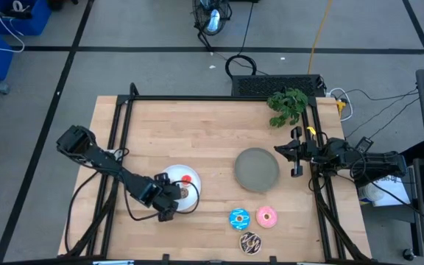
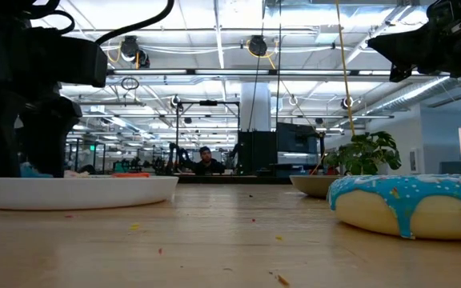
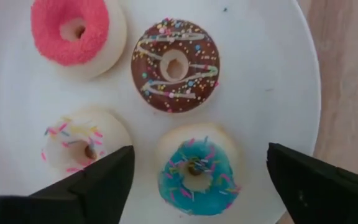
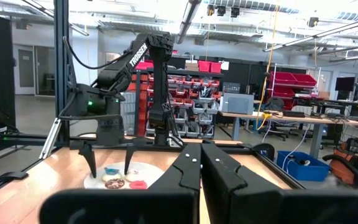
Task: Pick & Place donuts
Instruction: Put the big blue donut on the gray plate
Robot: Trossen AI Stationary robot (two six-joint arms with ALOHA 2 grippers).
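Observation:
Four tiny donuts lie flat on the white plate (image 3: pixel 278 68): red (image 3: pixel 73 34), brown (image 3: pixel 176 65), white (image 3: pixel 86 143) and blue (image 3: pixel 197 174). My left gripper (image 3: pixel 199 158) hovers over that plate (image 1: pixel 190 193), open, with one finger on each side of the tiny blue donut and touching nothing. Three larger donuts rest on the table near its front edge: blue sprinkled (image 1: pixel 239 218), pink (image 1: pixel 266 216) and chocolate with white drizzle (image 1: pixel 250 241). My right gripper (image 4: pixel 201 163) is shut and waits at the table's right edge (image 1: pixel 297 154).
The gray plate (image 1: pixel 257 169) sits right of centre, between the white plate and my right gripper. A green plant (image 1: pixel 287 104) stands at the far right corner. A dark frame rail (image 1: pixel 116 147) runs along the left side. Bare wood lies across the far half.

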